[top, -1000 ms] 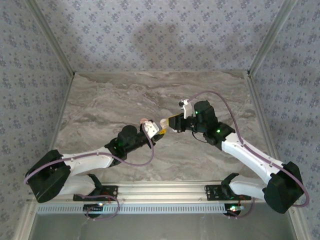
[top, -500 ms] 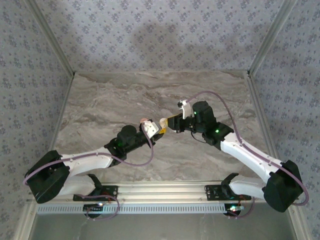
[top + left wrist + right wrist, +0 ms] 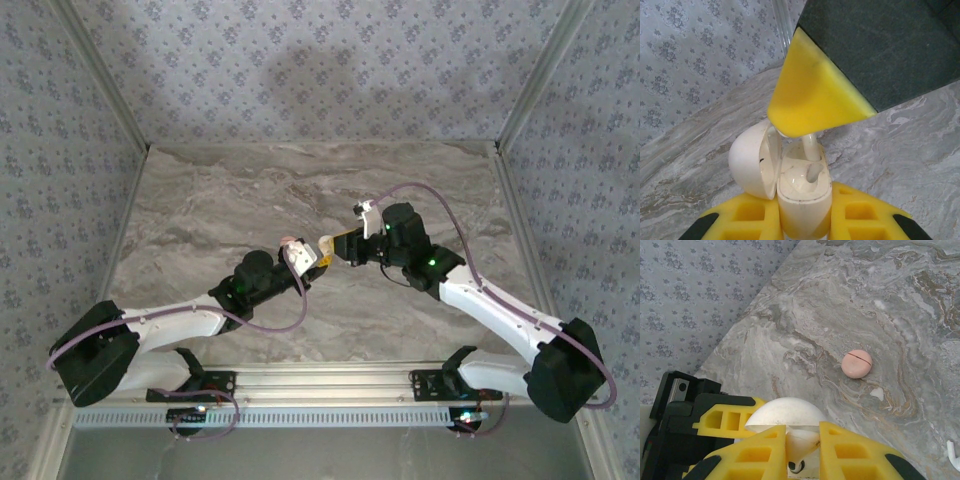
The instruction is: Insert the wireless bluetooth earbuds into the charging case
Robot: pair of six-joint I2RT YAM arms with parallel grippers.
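Left pincer [image 3: 805, 212] gripping open charging case [image 3: 800, 187], right pincer [image 3: 802, 437] pinching earbud [image 3: 811, 147]

Earbud [image 3: 811, 145] head hidden behind yellow pad [image 3: 810, 100]; charging case [image 3: 802, 200] base cropped.

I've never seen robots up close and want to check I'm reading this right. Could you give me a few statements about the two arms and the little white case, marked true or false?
1. The left gripper is shut on the case. True.
2. The lid is closed. False: it stands swung open to one side.
3. The right gripper pinches an earbud at the case's opening. True.
4. A gripper holds the pink round piece. False: it lies on the table, apart from both.
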